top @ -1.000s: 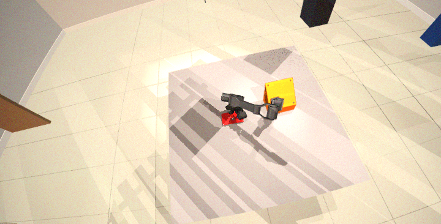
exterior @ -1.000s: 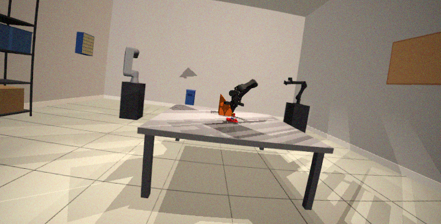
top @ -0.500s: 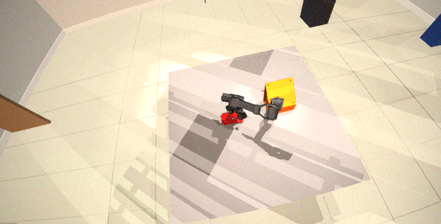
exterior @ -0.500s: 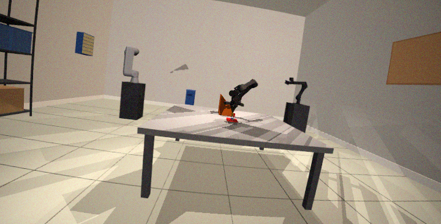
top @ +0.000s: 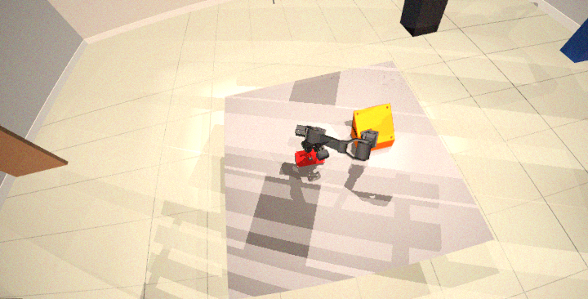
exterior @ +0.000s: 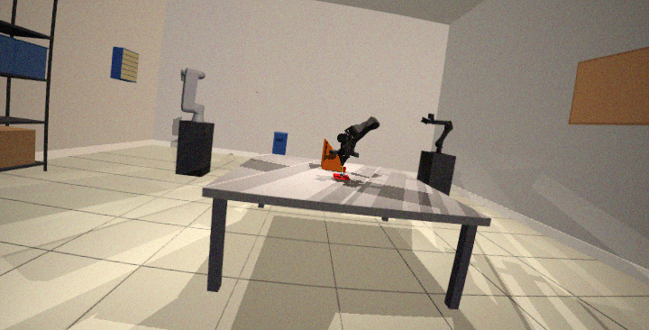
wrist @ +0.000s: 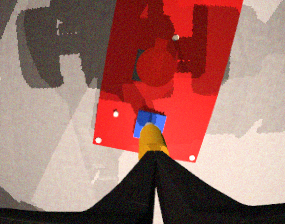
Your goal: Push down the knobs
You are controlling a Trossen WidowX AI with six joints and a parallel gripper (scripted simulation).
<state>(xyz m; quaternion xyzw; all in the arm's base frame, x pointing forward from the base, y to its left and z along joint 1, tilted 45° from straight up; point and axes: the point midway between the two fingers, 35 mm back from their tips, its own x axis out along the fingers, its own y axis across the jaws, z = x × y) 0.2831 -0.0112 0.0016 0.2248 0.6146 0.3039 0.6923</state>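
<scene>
From the top view, you see the red circuit board [top: 305, 158] on the grey table [top: 370, 222], with the gripper [top: 311, 148] over the board's far edge and the orange block [top: 372, 126] right by the arm's base end.

In the exterior view, your gripper [exterior: 342, 163] hangs just above the board [exterior: 341, 177], in front of the block [exterior: 329, 158].

In the wrist view, your jaws are pressed together with nothing between them, their tips touching the yellow knob [wrist: 150, 137] on the blue potentiometer [wrist: 150, 123] at the board's near edge. A red knob [wrist: 155, 68] sits mid-board.
</scene>
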